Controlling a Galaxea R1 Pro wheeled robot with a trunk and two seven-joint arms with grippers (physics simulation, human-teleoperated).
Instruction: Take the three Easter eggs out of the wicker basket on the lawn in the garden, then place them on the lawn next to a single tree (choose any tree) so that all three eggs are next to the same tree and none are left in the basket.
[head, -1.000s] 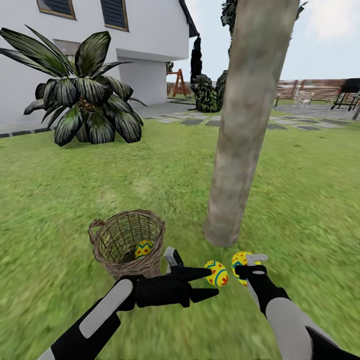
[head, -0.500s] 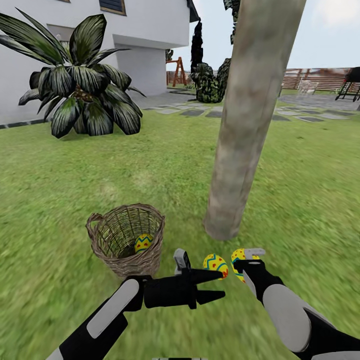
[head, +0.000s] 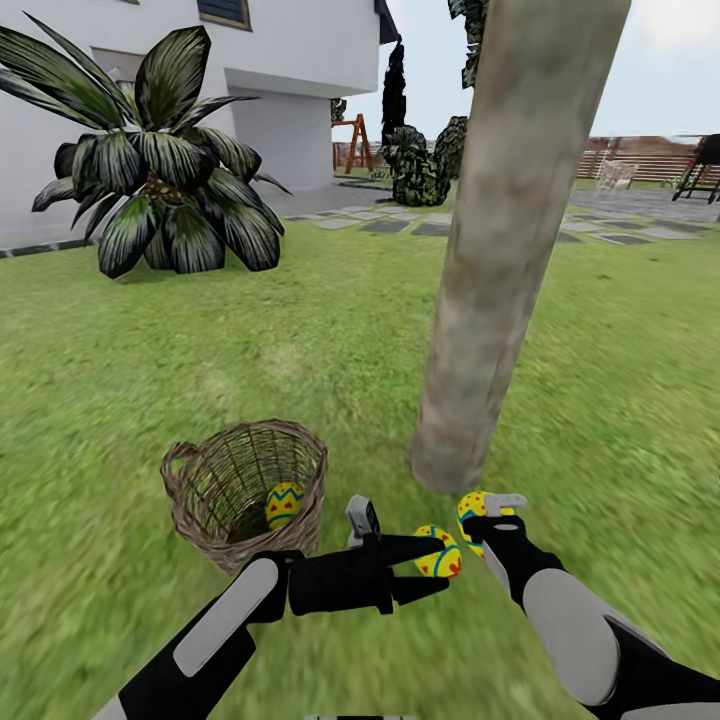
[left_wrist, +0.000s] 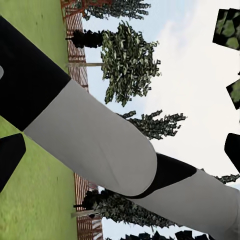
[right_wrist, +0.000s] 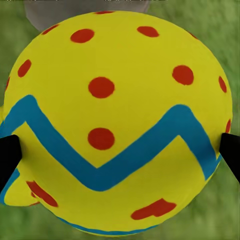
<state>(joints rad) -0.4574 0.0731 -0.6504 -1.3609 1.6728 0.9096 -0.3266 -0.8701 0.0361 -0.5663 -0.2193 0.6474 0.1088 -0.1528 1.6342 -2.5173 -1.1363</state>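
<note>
The wicker basket stands on the lawn with one Easter egg inside it. My right gripper is shut on a second yellow egg, low over the grass just in front of the tree's foot; its black fingertips press both of the egg's sides. A third egg lies on the grass at the tip of my left gripper, which is open with nothing between its fingers. The grey-beige tree trunk rises just beyond both grippers.
A spiky palm-like plant stands at the back left before the white house. Grey stepping stones, dark shrubs and a wooden fence lie further back. My right forearm crosses the left wrist view.
The head view has shifted a little, so the basket shows further left. My right gripper with its egg has edged closer to the trunk's foot. The loose egg now sits at my left fingertip.
</note>
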